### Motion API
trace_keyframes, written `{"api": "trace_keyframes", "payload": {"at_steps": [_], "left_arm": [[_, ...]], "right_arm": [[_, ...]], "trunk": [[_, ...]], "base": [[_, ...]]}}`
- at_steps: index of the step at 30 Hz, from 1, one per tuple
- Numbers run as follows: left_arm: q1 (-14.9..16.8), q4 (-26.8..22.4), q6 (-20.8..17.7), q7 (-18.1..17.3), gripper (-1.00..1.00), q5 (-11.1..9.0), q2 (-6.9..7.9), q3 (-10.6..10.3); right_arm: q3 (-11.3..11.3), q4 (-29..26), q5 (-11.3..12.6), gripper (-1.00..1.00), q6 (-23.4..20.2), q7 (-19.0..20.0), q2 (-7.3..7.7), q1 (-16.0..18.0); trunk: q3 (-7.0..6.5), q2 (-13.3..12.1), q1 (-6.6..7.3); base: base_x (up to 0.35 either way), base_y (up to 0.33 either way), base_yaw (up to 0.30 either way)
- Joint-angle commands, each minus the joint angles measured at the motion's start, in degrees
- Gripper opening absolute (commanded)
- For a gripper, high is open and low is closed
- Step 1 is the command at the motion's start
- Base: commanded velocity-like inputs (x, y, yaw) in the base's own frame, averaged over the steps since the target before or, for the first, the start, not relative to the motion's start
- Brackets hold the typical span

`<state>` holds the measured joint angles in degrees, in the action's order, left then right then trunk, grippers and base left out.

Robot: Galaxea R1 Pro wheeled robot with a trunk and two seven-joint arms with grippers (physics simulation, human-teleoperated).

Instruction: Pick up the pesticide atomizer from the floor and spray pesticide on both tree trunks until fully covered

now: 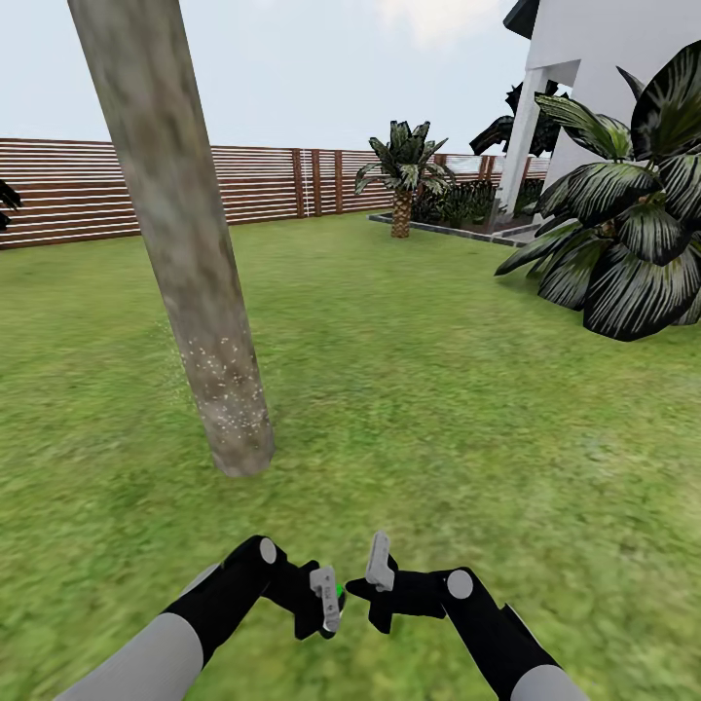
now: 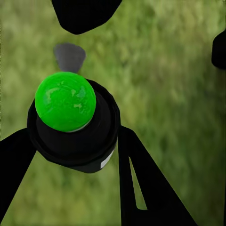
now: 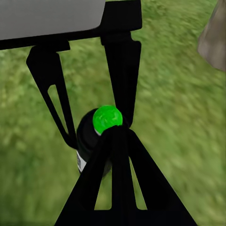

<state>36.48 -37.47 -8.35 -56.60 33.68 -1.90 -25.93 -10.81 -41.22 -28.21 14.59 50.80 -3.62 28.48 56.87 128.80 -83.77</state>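
The pesticide atomizer (image 2: 70,117), a black bottle with a bright green ball top, sits between the fingers of my left gripper (image 2: 70,143), which is shut on it. In the head view only a sliver of the atomizer (image 1: 339,591) shows, at my left gripper (image 1: 331,599), low over the grass. My right gripper (image 1: 380,574) is shut and empty, its tips right beside the atomizer (image 3: 106,120). A tree with a thick mottled grey-tan trunk (image 1: 185,253) stands ahead to the left. White pesticide specks (image 1: 229,389) dot its lower part.
The garden lawn (image 1: 419,389) stretches to a brown slatted fence (image 1: 273,185). A small palm (image 1: 402,175) stands at the back, a big dark-leaved plant (image 1: 633,243) at the right, and a white house (image 1: 604,58) behind it.
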Motion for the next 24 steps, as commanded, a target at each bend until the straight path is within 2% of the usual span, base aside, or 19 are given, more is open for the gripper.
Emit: {"api": "trace_keyframes", "payload": {"at_steps": [1, 15, 18, 20, 24], "left_arm": [[0.0, -0.1, 0.0, 0.0, -1.0, 0.0, -0.07, 0.0], [0.0, 0.4, 0.0, 0.0, -1.0, 0.0, 0.13, 0.0], [0.0, 1.1, 0.5, 0.0, -1.0, 0.3, 0.85, 0.1], [0.1, 2.3, 2.3, 0.0, -1.0, 0.5, 1.41, 0.2], [0.1, 3.8, 3.3, 0.0, -1.0, 0.6, 3.4, 0.2]], "right_arm": [[0.0, 0.0, 0.0, -1.0, 0.0, 0.0, 0.0, 0.0], [0.0, 0.0, 0.0, -1.0, 0.0, 0.0, 0.01, 0.0], [-0.1, 0.1, -0.1, -1.0, 0.0, 0.0, 0.01, 0.0], [-0.1, 0.1, -0.1, -1.0, 0.0, 0.0, 0.01, 0.0], [-0.1, 0.1, -0.1, -1.0, 0.0, -0.1, 0.1, 0.0]], "trunk": [[0.0, 0.0, 0.0], [0.0, 0.0, 0.0], [0.0, 0.0, 0.0], [0.0, 0.0, 0.0], [0.0, 0.0, 0.0]], "base": [[0.0, 0.0, 0.0], [0.0, 0.0, 0.0], [0.0, 0.0, 0.0], [0.0, 0.0, 0.0], [0.0, 0.0, 0.0]]}}
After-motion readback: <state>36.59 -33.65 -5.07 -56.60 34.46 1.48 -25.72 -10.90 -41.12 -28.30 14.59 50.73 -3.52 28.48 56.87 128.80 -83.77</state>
